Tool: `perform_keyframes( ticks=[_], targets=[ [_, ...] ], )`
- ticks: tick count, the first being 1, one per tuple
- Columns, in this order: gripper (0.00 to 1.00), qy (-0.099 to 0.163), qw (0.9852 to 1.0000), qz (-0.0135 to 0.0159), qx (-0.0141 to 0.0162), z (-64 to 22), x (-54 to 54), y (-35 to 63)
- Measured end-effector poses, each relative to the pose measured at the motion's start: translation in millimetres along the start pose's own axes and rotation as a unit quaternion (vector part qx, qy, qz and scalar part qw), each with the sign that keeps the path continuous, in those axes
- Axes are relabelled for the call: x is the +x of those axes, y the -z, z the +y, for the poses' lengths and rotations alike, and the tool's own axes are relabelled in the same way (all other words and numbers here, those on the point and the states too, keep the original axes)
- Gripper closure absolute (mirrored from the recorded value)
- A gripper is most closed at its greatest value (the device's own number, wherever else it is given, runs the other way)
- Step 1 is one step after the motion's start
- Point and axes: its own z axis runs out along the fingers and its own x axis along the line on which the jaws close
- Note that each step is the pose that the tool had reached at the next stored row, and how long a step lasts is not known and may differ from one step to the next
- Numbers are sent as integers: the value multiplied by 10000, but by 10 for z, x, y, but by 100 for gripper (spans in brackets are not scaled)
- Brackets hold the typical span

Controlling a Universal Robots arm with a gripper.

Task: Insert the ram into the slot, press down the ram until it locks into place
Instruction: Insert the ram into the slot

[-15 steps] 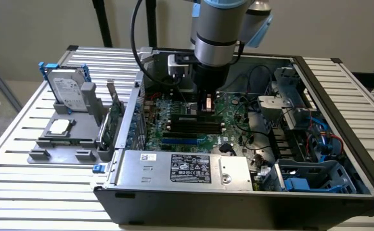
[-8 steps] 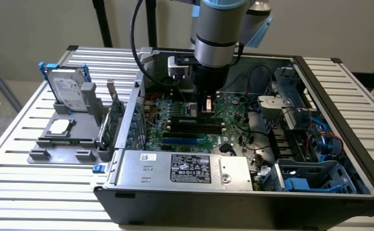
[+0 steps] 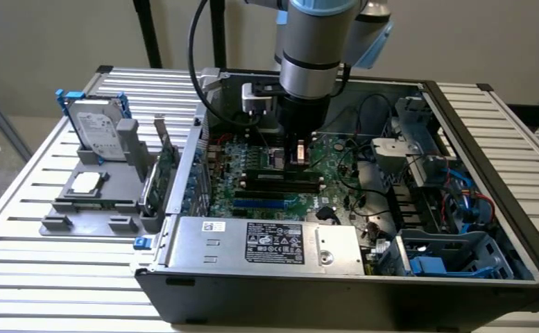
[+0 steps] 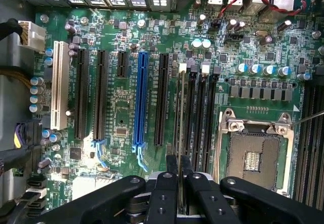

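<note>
Ram [image 4: 181, 112] edge-on, pinched in hand [image 4: 179, 165], aligned along black slot [image 4: 177, 125]

Black gripper [image 4: 179, 186] pinches thin ram [image 4: 181, 117], seen from its edge. Ram lines up with long black slot [image 4: 176, 127], first in row of same strips. Blue slot [image 4: 142, 102] near on one side. Shiny square socket [image 4: 253, 155] on other side. Green board [image 4: 121, 122] under all.

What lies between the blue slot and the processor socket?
In the wrist view: a black expansion slot, then the black memory slots, with the ram edge-on in the end effector.
</note>
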Motion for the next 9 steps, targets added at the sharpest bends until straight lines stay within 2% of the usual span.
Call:
perform_keyframes(
  ticks=[9],
  targets=[
    [86, 0, 10000, 1, 1, -7, -5, -34]
  ],
)
